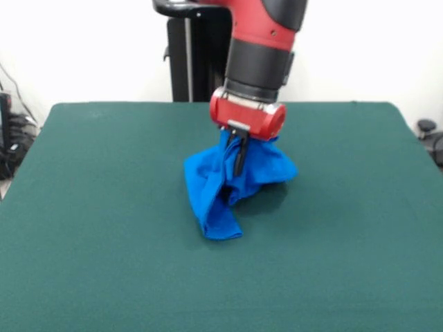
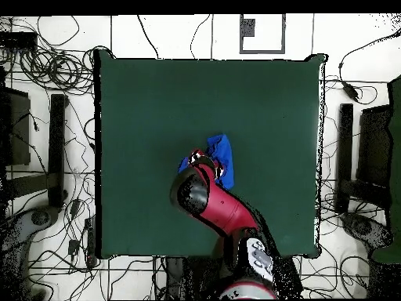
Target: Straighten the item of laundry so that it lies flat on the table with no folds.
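Shirt (image 1: 232, 181) sitting bunched near table (image 1: 97, 207) centre, peak pulled up into jaws (image 1: 237, 153), hem trailing on felt. Jaws appearing clamped on top fold.

Risks, as judged:
- pinching several layers together, so lifting whole wad instead of opening it
- thin bite slipping out mid-pull
- dragging sideways rolling cloth into tighter folds
- arm hiding most of shirt from overhead.

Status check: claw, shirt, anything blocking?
Claw shut on shirt, bunch lifted at top. Shirt crumpled, lower part resting on table, not flat. Nothing else on the table.
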Available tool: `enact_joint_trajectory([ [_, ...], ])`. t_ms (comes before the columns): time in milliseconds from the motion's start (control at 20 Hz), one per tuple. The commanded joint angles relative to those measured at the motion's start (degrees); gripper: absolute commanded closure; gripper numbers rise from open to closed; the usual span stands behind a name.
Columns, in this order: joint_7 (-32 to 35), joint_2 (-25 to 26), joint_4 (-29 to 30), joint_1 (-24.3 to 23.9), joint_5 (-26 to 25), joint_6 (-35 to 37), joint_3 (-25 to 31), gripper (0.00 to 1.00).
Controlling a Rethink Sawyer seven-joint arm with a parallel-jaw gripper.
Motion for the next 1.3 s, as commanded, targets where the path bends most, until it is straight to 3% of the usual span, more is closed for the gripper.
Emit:
enact_joint_trajectory([
  [50, 14.9, -3.5, 5.4, 1.7, 3.5, 8.7, 1.6, 1.00],
  [800, 17.2, -5.3, 10.1, -2.4, 1.1, 2.5, 5.6, 1.00],
  [1050, 18.1, -9.5, 12.8, 0.6, 3.1, 4.6, 3.1, 1.00],
  [1300, 17.5, -12.2, 11.6, 5.3, 6.7, 11.5, -2.0, 1.00],
])
